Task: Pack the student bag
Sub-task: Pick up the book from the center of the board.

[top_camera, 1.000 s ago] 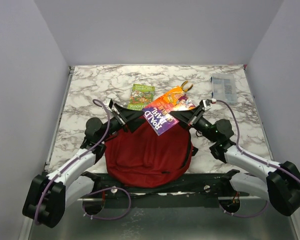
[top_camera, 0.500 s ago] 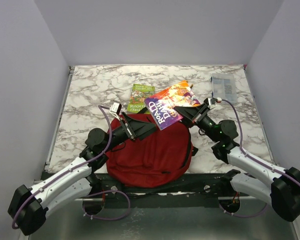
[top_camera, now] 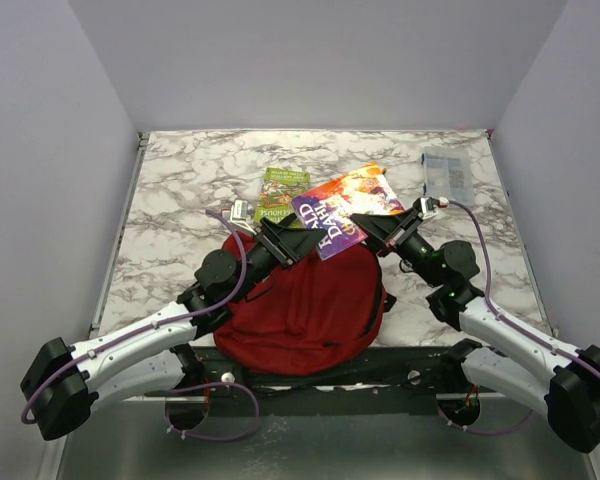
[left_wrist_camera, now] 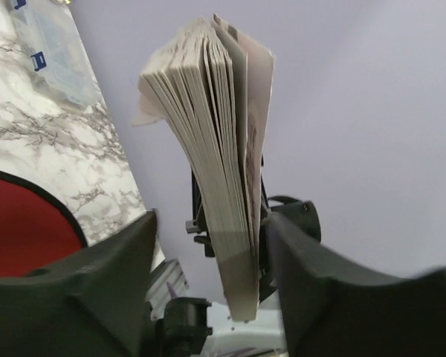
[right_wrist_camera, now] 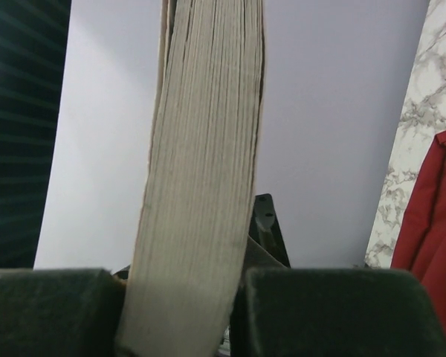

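Observation:
The student bag (top_camera: pixel 300 310), dark red, lies flat at the near middle of the table, with a strip of it at the edge in both wrist views (left_wrist_camera: pixel 22 230) (right_wrist_camera: pixel 435 216). Above its far edge a colourful Roald Dahl book (top_camera: pixel 345 208) is held in the air by my right gripper (top_camera: pixel 375 228), shut on its right side. Its page edges (right_wrist_camera: pixel 204 163) stand clamped between that gripper's pads (right_wrist_camera: pixel 182 275). My left gripper (top_camera: pixel 302 240) is at the book's near left corner. Its jaws (left_wrist_camera: pixel 208 223) stand open around the page block (left_wrist_camera: pixel 208 111), which lies against the right finger with a gap on the left.
A green book (top_camera: pixel 283 195) lies flat on the marble table (top_camera: pixel 180 190) just beyond the bag. A clear plastic case (top_camera: pixel 447 175) sits at the back right, also in the left wrist view (left_wrist_camera: pixel 56 52). Grey walls enclose three sides.
My left arm let go of the bag's left side and swung forward and right to the book's corner, jaws closing. The right gripper carried the book slightly back and flatter.

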